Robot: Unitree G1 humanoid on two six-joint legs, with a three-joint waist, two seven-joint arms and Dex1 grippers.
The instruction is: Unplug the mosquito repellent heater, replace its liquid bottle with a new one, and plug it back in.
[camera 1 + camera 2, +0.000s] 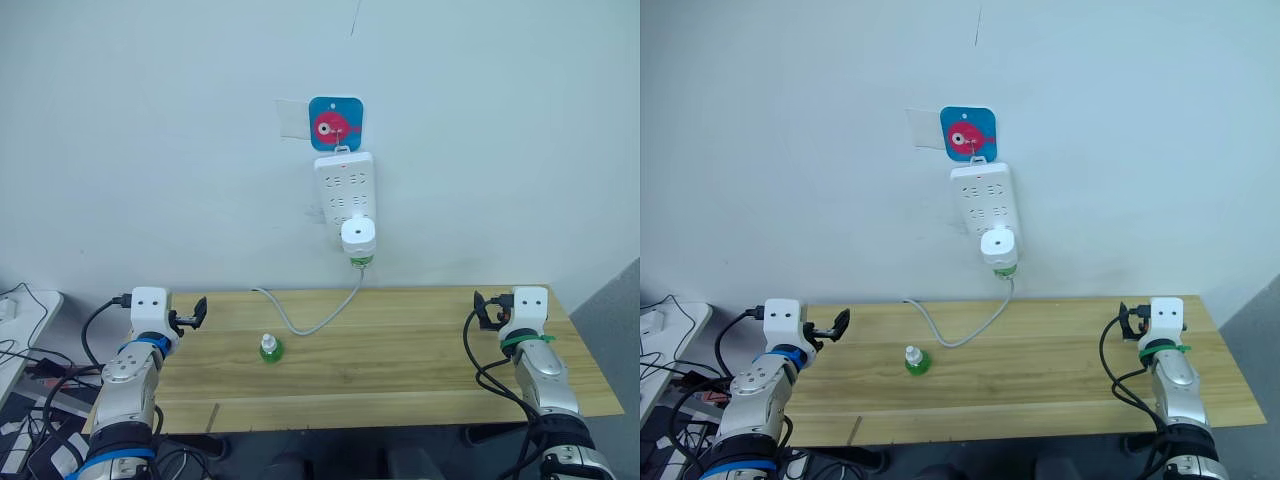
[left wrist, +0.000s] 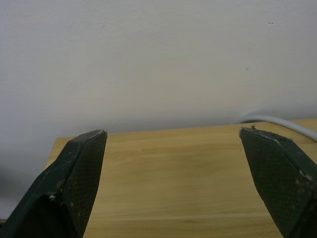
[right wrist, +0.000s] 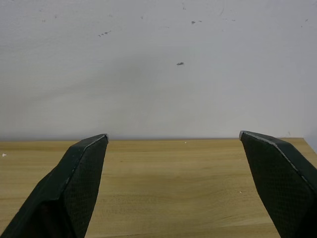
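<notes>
Both pincers gape empty at the table's ends.
The left gripper [image 1: 197,312] sits at lower left, the right gripper [image 1: 481,309] at lower right; the heater [image 1: 358,238] hangs plugged into the power strip [image 1: 345,190] at upper centre, well apart from both.

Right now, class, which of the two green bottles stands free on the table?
The small green bottle with the white cap stands alone on the wooden table. The other bottle hangs under the white heater plugged into the power strip.
</notes>
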